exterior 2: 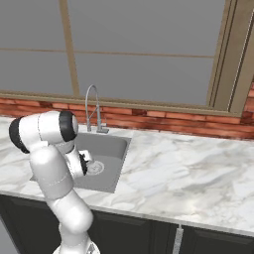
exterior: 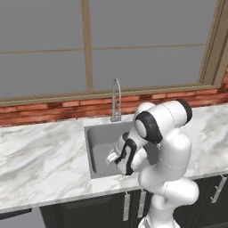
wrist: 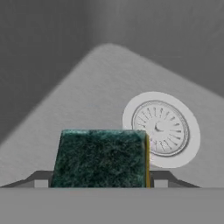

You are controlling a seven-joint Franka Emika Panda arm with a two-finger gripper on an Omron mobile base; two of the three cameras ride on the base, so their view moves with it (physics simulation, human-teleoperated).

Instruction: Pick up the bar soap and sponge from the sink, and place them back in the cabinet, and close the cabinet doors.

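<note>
My gripper (wrist: 100, 183) reaches down into the grey sink (exterior: 95, 133), low over its floor. Its two fingers press against either side of the sponge (wrist: 101, 158), so it is shut on it. The sponge's dark green scrub face looks toward the camera, and a thin yellow edge shows on its right. From the base views, the gripper (exterior: 112, 156) sits in the front half of the basin, and my own arm partly hides it (exterior 2: 89, 158). The bar soap is out of view; the cabinet and the cabinet doors are in view below the counter.
The round white drain (wrist: 161, 129) lies just beyond the sponge on the right. A chrome faucet (exterior: 116, 100) stands at the sink's back rim. White marble counter (exterior 2: 188, 168) runs to both sides, under a brick strip and a window. Dark lower cabinets (exterior: 89, 213) sit below.
</note>
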